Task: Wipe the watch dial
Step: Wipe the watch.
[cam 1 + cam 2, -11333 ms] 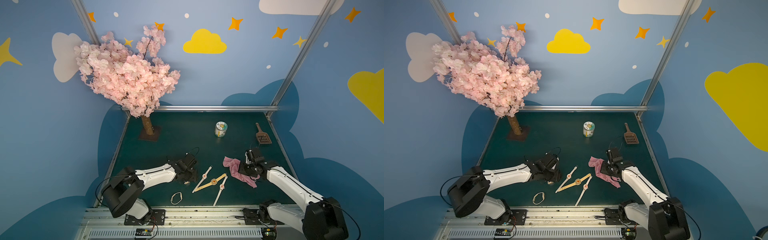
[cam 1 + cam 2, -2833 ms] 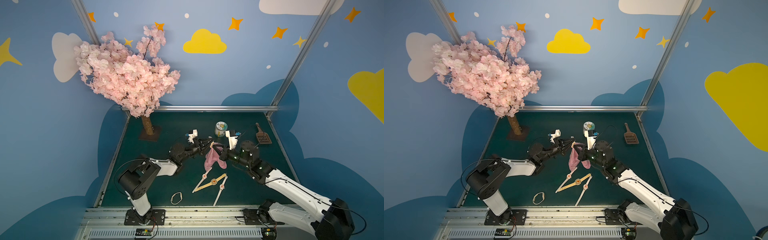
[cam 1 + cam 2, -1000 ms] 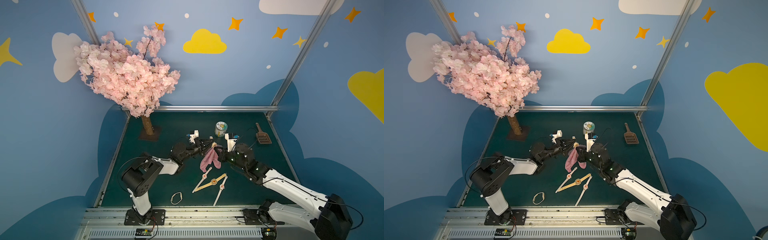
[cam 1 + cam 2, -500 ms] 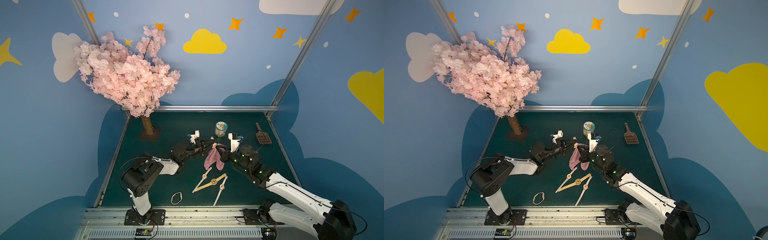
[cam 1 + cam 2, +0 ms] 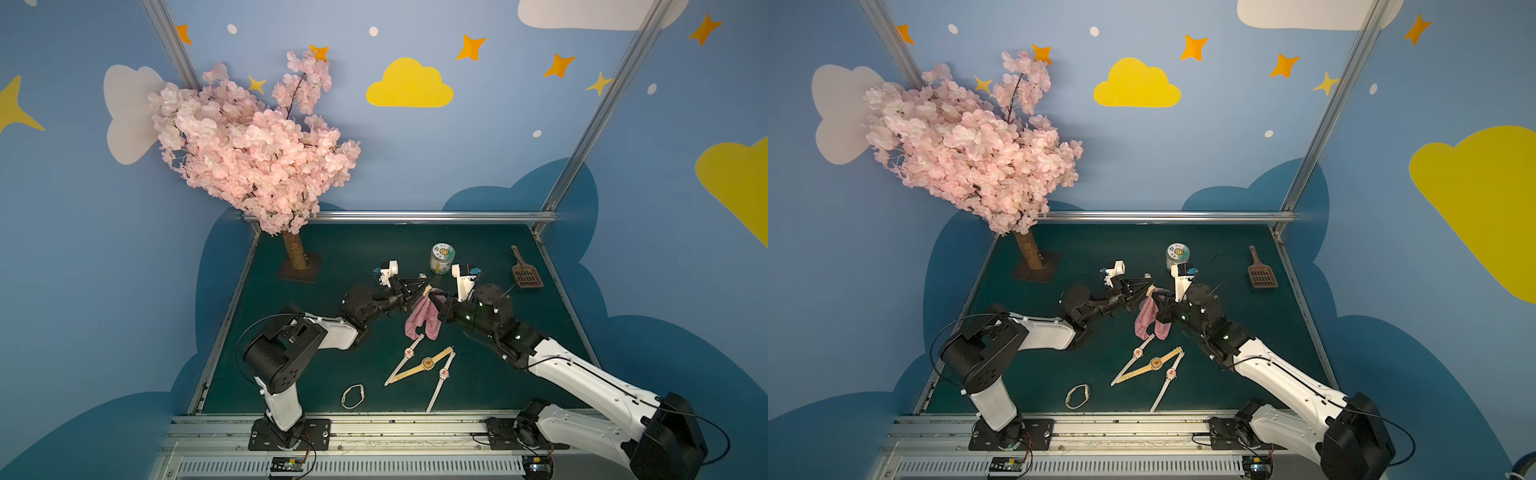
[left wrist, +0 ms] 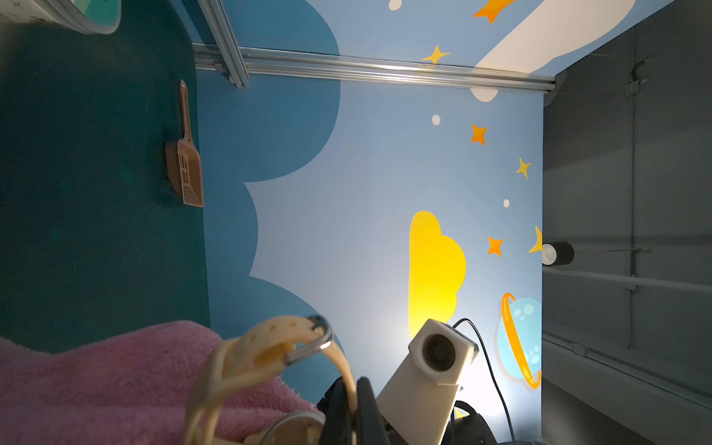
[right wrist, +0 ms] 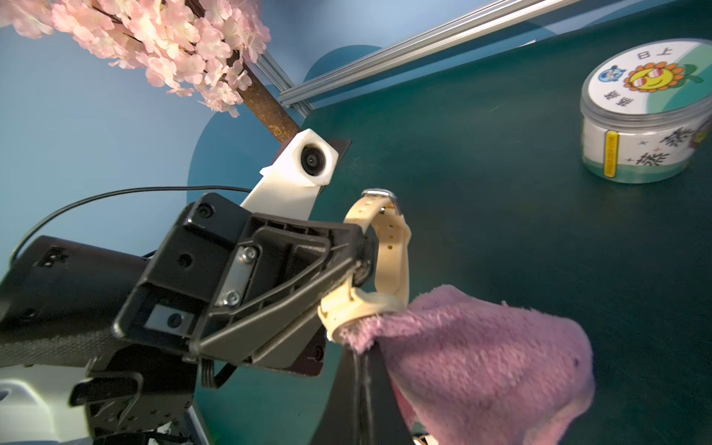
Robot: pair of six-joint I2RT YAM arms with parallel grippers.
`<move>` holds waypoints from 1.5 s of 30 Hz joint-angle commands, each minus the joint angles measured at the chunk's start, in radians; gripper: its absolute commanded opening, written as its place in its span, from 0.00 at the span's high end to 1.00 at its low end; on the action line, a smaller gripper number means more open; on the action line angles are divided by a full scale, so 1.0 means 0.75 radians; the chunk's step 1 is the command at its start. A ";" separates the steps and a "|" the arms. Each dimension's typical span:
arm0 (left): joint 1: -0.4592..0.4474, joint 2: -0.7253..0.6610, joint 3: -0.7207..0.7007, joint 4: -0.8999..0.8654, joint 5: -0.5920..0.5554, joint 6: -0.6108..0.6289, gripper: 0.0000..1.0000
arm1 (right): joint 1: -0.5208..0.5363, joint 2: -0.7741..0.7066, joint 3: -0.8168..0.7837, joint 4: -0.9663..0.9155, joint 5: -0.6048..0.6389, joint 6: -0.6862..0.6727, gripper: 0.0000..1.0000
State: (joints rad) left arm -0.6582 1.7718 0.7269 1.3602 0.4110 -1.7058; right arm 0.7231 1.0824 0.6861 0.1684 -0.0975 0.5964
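Pink cloth (image 7: 481, 354) is what my right tool (image 7: 358, 389) has. Its two black fingers are pressed flat together on a fold at the cloth's upper edge, and the rest hangs loose beneath.

Tip to tip with it is my left tool (image 7: 362, 252), clamped on the cream watch (image 7: 389, 246) where the strap meets the case. The strap is buckled into a loop that stands up past the fingertips. The cloth's upper edge lies against the watch case, so the dial is hidden from me. Both tools are raised above the table (image 5: 365, 249), and I cannot tell whether the cloth's lowest corners clear it.

Under the tools, toward the arm bases, three more watches (image 5: 426, 363) lie flat in a fan. A closed strap loop (image 5: 352, 395) lies beyond them, near the front edge. Beyond the right tool, away from its base, a lidded jar (image 5: 441, 257) stands close by. Out on the right tool's far side a brown scoop (image 5: 524, 274) lies beside the table's side edge. Behind the left tool the blossom tree (image 5: 257, 158) fills the back corner, well apart.

Between the blossom tree and the jar the green surface is open, and so is the stretch outside the left arm.
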 commanded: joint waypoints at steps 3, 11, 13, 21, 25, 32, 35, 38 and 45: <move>-0.023 -0.011 0.035 0.052 0.075 0.016 0.97 | 0.014 0.055 0.066 0.060 -0.060 -0.010 1.00; -0.020 -0.022 0.018 0.050 0.071 0.020 0.97 | 0.001 0.002 0.013 0.055 0.033 0.017 1.00; -0.020 -0.017 0.026 0.051 0.075 0.018 0.97 | -0.003 0.005 -0.013 0.212 -0.104 0.017 1.00; -0.020 -0.020 0.016 0.050 0.073 0.015 0.97 | -0.006 0.031 0.085 -0.222 0.254 0.069 1.00; -0.020 -0.033 0.004 0.051 0.067 0.022 0.97 | -0.060 -0.034 0.036 -0.270 0.330 0.114 1.00; -0.018 -0.020 -0.008 0.050 0.052 0.014 0.97 | -0.143 -0.161 -0.013 -0.321 0.338 0.097 1.00; -0.012 -0.036 -0.014 0.050 0.052 0.020 0.97 | -0.242 -0.265 -0.009 -0.401 0.336 0.047 1.00; -0.002 -0.047 -0.024 0.050 0.059 0.022 0.97 | -0.377 -0.386 0.007 -0.461 0.267 -0.006 1.00; 0.033 -0.044 -0.063 0.050 0.094 0.014 0.97 | -0.590 -0.544 0.008 -0.608 0.098 -0.054 1.00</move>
State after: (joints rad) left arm -0.6445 1.7611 0.6888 1.3621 0.4526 -1.7023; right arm 0.3054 0.6983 0.6827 -0.2195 0.0414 0.5854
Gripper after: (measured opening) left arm 0.050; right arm 0.041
